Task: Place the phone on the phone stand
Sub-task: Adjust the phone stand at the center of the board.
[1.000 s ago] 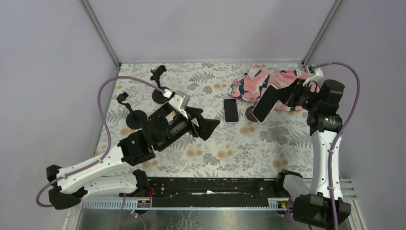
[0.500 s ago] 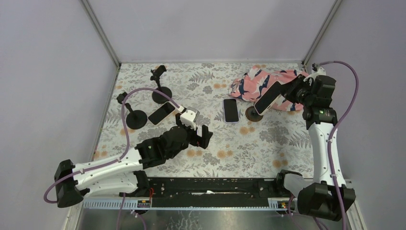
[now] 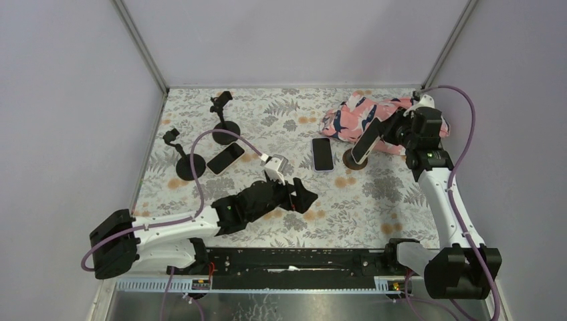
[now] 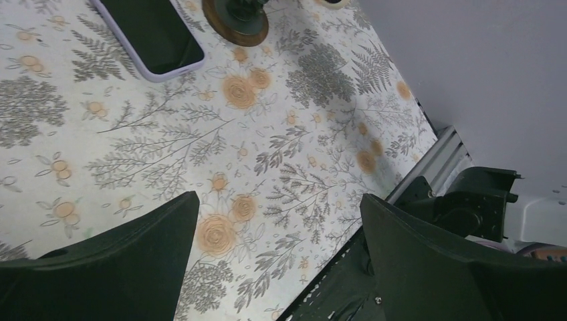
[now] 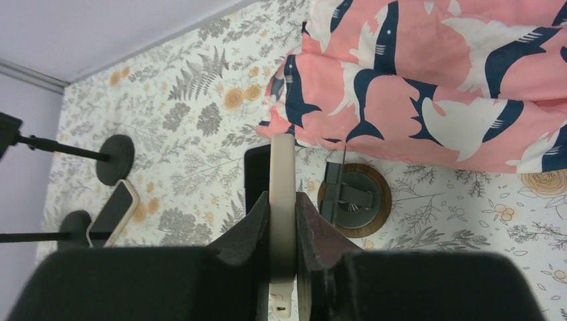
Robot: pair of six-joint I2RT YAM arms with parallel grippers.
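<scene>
At the far right of the surface [image 3: 374,200], a phone [image 3: 366,142] is gripped by the right fingers [image 5: 246,235], which are clenched on its two flat faces near the port end. It is held off the surface and tilted. Its long axis runs away from the wrist, so it is seen edge-on by the wrist camera. The stand [image 5: 353,195] (a small clamp on a round brown base) is seen just beside and below the phone, to its right in the wrist view. A short sideways shift and a lowering are therefore judged to be needed. The right arm is by far the nearer. The left fingers [image 4: 114,257] are spread wide, hold nothing, and are placed well apart from the stand, toward the front edge. Room is tight. A second phone [image 3: 322,154] lies flat just beside the base on one side, and a pink cloth [image 3: 381,117] is bunched close behind it. Open surface is found only on the near side of the stand.
</scene>
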